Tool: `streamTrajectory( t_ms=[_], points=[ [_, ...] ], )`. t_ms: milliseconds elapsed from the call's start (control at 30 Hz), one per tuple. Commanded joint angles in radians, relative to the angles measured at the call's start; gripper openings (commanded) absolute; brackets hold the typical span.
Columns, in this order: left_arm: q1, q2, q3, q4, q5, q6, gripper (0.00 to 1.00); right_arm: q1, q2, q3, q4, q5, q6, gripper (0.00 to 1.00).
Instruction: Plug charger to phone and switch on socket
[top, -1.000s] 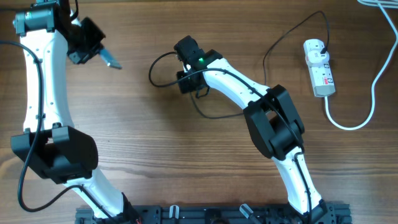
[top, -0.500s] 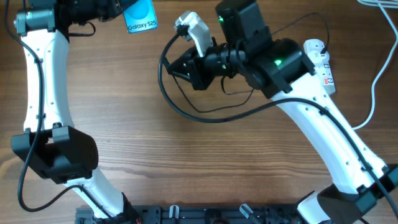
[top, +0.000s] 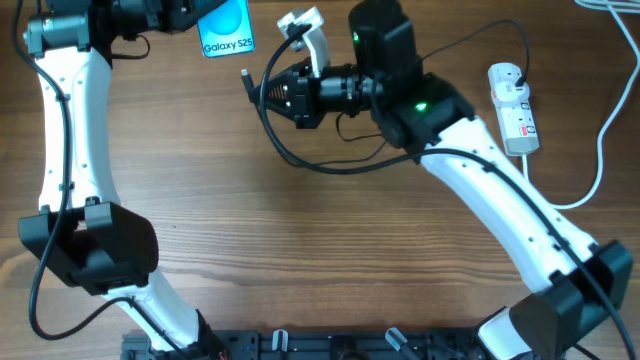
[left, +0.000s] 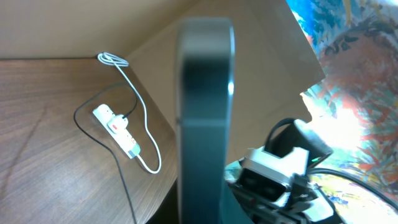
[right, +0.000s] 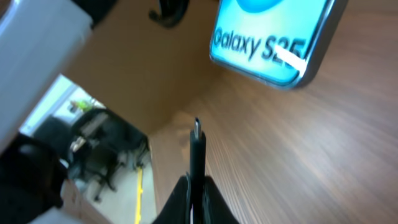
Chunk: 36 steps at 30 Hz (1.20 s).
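My left gripper (top: 196, 16) is shut on the phone (top: 226, 30) and holds it raised at the table's far left; its light blue screen reads "Galaxy S25". In the left wrist view the phone (left: 204, 118) shows edge-on. My right gripper (top: 278, 92) is shut on the charger's black connector (top: 247, 76), whose tip points at the phone, a short gap below and to the right of it. In the right wrist view the connector (right: 197, 146) stands below the phone's end (right: 273, 37), apart from it. The thin black cable (top: 300, 162) loops back to the socket (top: 513, 108).
The white socket block lies at the far right with its thick white cord (top: 600, 150) curling toward the right edge; it also shows in the left wrist view (left: 117, 127). The black cable hangs in loops over the middle of the wooden table (top: 300, 260).
My right gripper has risen from the table with the connector and swung left toward the phone. My left gripper has lifted the phone and now holds it nearly still.
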Motion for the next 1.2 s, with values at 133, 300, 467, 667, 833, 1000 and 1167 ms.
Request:
streamTrajectory(
  t_ms=[133, 300, 467, 667, 833, 1000, 1167],
  points=[
    [-0.005, -0.029, 0.011, 0.005, 0.04, -0.017, 0.04, 0.002, 0.011, -0.169, 0.324, -0.075, 0.276, 0.04],
    [-0.027, -0.029, 0.011, 0.0, 0.04, -0.026, 0.04, 0.002, 0.013, -0.169, 0.372, -0.063, 0.31, 0.04],
    [-0.072, -0.029, 0.011, 0.002, 0.04, -0.024, 0.04, 0.002, 0.015, -0.169, 0.38, -0.064, 0.311, 0.04],
    [-0.069, -0.029, 0.011, 0.001, 0.04, -0.047, 0.04, -0.038, 0.015, -0.169, 0.383, -0.064, 0.311, 0.04],
    [-0.069, -0.029, 0.011, 0.002, 0.04, -0.047, 0.04, -0.053, 0.015, -0.169, 0.385, -0.064, 0.312, 0.04],
    [-0.069, -0.029, 0.011, 0.002, 0.04, -0.047, 0.04, -0.052, 0.015, -0.169, 0.387, -0.064, 0.332, 0.04],
    [-0.069, -0.029, 0.011, 0.001, 0.04, -0.047, 0.04, -0.052, 0.015, -0.169, 0.439, -0.064, 0.355, 0.04]
  ],
)
